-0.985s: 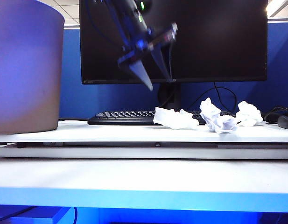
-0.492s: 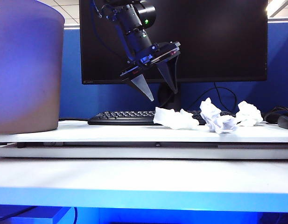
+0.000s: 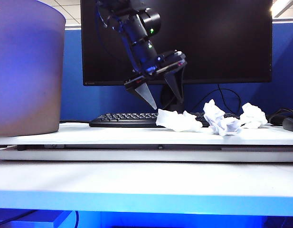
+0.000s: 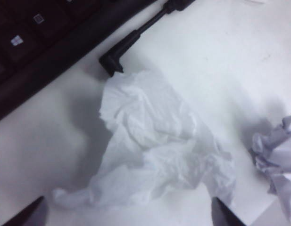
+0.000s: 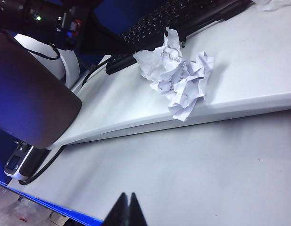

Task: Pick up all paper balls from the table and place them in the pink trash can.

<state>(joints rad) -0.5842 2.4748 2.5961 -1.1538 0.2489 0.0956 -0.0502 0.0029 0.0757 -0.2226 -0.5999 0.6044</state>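
Observation:
Three white paper balls lie on the table (image 3: 113, 137) in front of the keyboard: one (image 3: 178, 121), a second (image 3: 222, 121) and a third (image 3: 253, 115). My left gripper (image 3: 165, 103) hangs open just above the leftmost ball, pointing down. In the left wrist view that ball (image 4: 154, 155) lies between the spread fingertips of the left gripper (image 4: 128, 216), untouched; another ball (image 4: 277, 155) sits beside it. The pink trash can (image 3: 25, 71) stands at the far left. My right gripper (image 5: 128, 207) is shut and empty above a lower white surface, away from a paper ball (image 5: 176, 75).
A black keyboard (image 3: 132, 118) and a dark monitor (image 3: 184, 42) stand behind the balls. A keyboard cable plug (image 4: 117, 59) lies close to the nearest ball. A dark mouse (image 3: 291, 124) sits at the far right. The desktop edge runs along the front.
My left gripper has come down toward the leftmost paper ball and its jaws have spread wider. The balls have not moved.

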